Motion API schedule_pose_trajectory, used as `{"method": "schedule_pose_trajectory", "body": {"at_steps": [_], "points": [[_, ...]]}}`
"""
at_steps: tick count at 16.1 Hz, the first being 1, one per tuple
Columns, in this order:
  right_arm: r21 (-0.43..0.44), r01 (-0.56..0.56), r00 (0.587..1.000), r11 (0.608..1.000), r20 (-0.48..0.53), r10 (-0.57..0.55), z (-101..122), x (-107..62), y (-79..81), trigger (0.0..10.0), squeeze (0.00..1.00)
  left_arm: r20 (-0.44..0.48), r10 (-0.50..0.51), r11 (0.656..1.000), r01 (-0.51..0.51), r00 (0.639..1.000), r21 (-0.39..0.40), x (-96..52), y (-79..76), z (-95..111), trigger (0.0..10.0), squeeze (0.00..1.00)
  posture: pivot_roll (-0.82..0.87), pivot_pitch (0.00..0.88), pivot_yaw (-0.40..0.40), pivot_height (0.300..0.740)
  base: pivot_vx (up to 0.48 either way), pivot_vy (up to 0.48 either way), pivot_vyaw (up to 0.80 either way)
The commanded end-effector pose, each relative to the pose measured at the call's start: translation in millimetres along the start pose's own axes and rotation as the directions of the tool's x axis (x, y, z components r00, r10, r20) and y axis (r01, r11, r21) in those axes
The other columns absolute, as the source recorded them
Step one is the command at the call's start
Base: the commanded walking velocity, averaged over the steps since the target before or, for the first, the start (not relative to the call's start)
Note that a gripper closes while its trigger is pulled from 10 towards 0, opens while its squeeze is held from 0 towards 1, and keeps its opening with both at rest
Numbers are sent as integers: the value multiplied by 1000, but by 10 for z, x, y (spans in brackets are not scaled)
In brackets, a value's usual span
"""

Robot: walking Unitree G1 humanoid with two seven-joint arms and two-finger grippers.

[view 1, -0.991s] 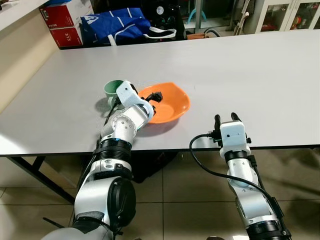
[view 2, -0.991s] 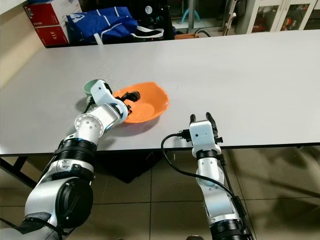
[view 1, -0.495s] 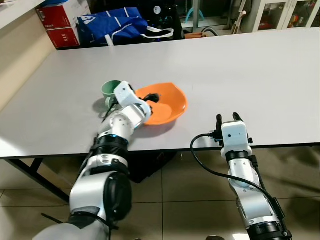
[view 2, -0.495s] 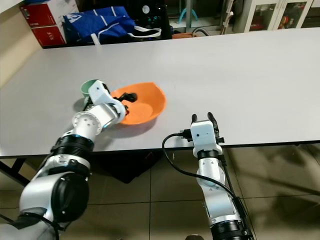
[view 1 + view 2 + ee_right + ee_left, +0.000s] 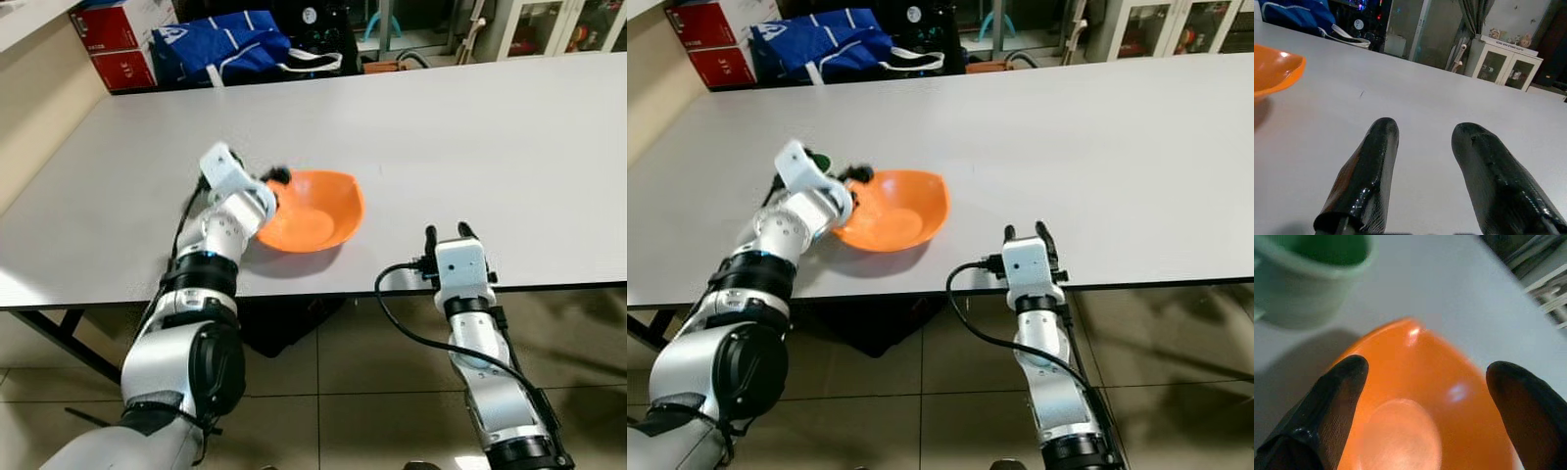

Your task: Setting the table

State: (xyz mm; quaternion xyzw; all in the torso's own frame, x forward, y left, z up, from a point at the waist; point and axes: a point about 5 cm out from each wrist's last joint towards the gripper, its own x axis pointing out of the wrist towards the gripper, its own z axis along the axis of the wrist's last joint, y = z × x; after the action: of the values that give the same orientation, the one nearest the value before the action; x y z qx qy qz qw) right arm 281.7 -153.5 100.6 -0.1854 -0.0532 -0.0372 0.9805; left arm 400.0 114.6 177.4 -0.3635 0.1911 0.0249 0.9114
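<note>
You are looking down on a long pale grey table point(image 5: 470, 127) on a tiled floor, with a blue bag point(image 5: 230, 44) and red boxes point(image 5: 122, 44) behind its far edge. On it, your left gripper point(image 5: 1425, 401) stands spread wide over the orange plastic bowl point(image 5: 312, 211), which sits flat and holds nothing. A pale green cup point(image 5: 1312, 276) stands just beside the bowl. Your right gripper point(image 5: 1425, 156) rests at the near edge, fingers parted, grasping nothing.

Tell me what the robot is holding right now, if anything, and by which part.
Nothing is clearly held. The left gripper hangs open over the orange bowl, fingers apart. The right gripper is open at the table edge.
</note>
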Motion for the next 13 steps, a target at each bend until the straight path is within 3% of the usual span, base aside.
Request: {"method": "schedule_pose_trajectory", "body": {"at_steps": [1, 2, 4, 7, 8, 9, 10, 11, 12, 13], "points": [[-1, -10, 1000, 1000, 11, 10, 40, -4, 12, 10000, 0, 78, -93, 996, 92, 993, 11, -52, -189, 168, 10000, 59, -245, 8, 146, 740, 0, 0, 0], [-4, -13, 1000, 1000, 15, 13, 47, -6, 13, 10000, 0, 128, -189, 981, 183, 974, 63, -120, -354, 190, 10000, 20, -245, 10, 142, 740, 0, 0, 0], [-4, -13, 1000, 1000, 20, 13, 57, -1, 0, 10000, 0, 201, -301, 951, 278, 932, 135, -235, -520, 235, 10000, 0, -242, 11, 138, 740, 0, 0, 0], [0, -14, 1000, 1000, 24, 14, 66, 4, -2, 10000, 0, 237, -395, 913, 350, 888, 211, -383, -631, 265, 10000, 0, -239, 10, 137, 740, 0, 0, 0], [24, -12, 999, 1000, 35, 12, 97, 10, -1, 10000, 0, 239, -451, 872, 368, 860, 322, -516, -608, 246, 10000, 0, -237, 9, 140, 740, 0, 0, 0], [34, -12, 999, 999, 45, 11, 125, 15, -2, 10000, 0, 232, -478, 843, 369, 847, 391, -587, -566, 217, 10000, 0, -237, 9, 140, 740, 0, 0, 0], [45, -10, 998, 999, 60, 7, 183, 23, -7, 10000, 0, 197, -504, 766, 330, 841, 551, -757, -304, 131, 10000, 0, -229, 9, 140, 740, 0, 0, 0], [45, -12, 998, 999, 64, 10, 190, 21, -5, 10000, 0, 163, -500, 747, 329, 850, 577, -815, -159, 95, 10000, 0, -220, 4, 140, 740, 0, 0, 0], [40, -19, 998, 999, 63, 16, 170, 10, -10, 10000, 0, 128, -463, 728, 294, 877, 619, -918, 138, 82, 10000, 0, -203, 0, 140, 740, 0, 0, 0], [35, -23, 998, 999, 58, 21, 142, -3, -21, 10000, 0, 118, -439, 707, 262, 891, 657, -1004, 318, 78, 10000, 0, -188, 0, 136, 740, 0, 0, 0]]}}
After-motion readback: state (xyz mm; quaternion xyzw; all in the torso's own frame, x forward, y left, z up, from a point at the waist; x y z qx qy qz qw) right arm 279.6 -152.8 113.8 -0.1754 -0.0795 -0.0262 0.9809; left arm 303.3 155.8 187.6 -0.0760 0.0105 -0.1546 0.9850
